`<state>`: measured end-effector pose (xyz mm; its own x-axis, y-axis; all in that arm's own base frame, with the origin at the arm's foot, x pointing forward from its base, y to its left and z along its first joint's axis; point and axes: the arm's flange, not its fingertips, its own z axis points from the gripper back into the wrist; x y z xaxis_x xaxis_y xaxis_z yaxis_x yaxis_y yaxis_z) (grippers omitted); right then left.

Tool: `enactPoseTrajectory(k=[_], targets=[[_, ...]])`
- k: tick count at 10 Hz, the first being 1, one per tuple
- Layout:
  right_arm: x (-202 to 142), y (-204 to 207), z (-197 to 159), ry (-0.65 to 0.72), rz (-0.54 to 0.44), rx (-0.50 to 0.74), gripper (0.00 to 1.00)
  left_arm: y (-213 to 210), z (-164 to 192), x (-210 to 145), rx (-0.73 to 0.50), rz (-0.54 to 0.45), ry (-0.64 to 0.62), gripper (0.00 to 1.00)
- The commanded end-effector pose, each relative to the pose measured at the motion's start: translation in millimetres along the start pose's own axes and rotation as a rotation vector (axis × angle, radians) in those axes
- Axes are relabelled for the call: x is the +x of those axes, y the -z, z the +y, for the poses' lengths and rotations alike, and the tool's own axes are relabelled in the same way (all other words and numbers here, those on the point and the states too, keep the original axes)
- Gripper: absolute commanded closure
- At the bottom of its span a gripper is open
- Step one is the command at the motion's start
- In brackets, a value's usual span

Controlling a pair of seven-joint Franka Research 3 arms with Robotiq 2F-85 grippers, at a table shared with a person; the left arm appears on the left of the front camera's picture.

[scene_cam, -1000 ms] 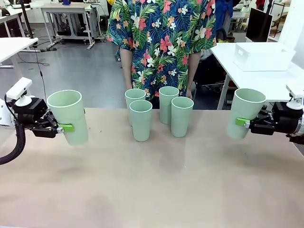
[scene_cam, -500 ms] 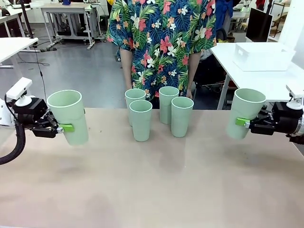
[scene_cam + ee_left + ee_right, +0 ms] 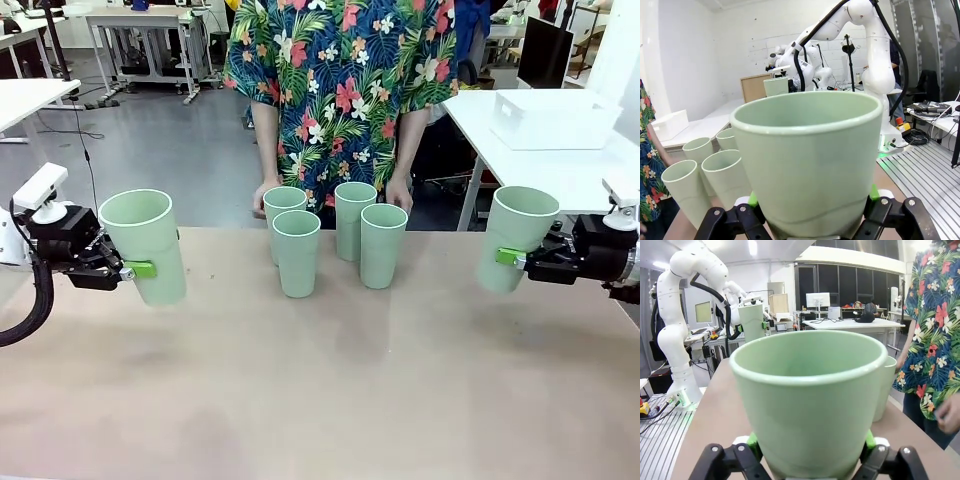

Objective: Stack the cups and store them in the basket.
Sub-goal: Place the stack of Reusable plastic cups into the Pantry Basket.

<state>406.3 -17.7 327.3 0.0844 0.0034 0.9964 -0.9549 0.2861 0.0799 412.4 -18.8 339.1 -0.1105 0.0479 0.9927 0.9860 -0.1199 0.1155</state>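
left gripper (image 3: 143,267): fingers clamped on left cup (image 3: 147,235), which was empty
right gripper (image 3: 508,257): fingers clamped on right cup (image 3: 517,232), which was empty
four cups (image 3: 297,255): stood upright, far middle of table (image 3: 330,390)
basket (image 3: 553,120): far right, contents hidden

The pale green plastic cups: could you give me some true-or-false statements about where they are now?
1. The left gripper holds a pale mint-green plastic tumbler above the tan table. True.
2. The right gripper is empty. False: the right gripper is shut on another tumbler.
3. Four more tumblers stand upright mid-table. True.
4. Those four are stacked. False: they stand separately.
5. The large white rectangular plastic basket sits on the tan table. False: the basket is on a white side table.
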Motion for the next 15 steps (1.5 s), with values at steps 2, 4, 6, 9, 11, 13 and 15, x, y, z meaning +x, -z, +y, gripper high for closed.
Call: enactPoseTrajectory(k=[2,4,6,9,11,13,15], targets=[[1.7,0.6,0.2,-0.004,0.001,0.0,0.15,-0.7,-1.0,1.5,-0.002,-0.005,0.001,0.15],[1.7,0.6,0.2,-0.004,0.001,0.0,0.15,-0.7,-1.0,1.5,-0.002,-0.005,0.001,0.15],[1.7,0.6,0.2,-0.004,0.001,0.0,0.15,-0.7,-1.0,1.5,-0.002,-0.005,0.001,0.15],[1.7,0.6,0.2,-0.004,0.001,0.0,0.15,-0.7,-1.0,1.5,-0.002,-0.005,0.001,0.15],[1.7,0.6,0.2,-0.004,0.001,0.0,0.15,-0.7,-1.0,1.5,-0.002,-0.005,0.001,0.15],[1.7,0.6,0.2,-0.004,0.001,0.0,0.15,-0.7,-1.0,1.5,-0.002,-0.005,0.001,0.15],[1.7,0.6,0.2,-0.004,0.001,0.0,0.15,-0.7,-1.0,1.5,-0.002,-0.005,0.001,0.15]])
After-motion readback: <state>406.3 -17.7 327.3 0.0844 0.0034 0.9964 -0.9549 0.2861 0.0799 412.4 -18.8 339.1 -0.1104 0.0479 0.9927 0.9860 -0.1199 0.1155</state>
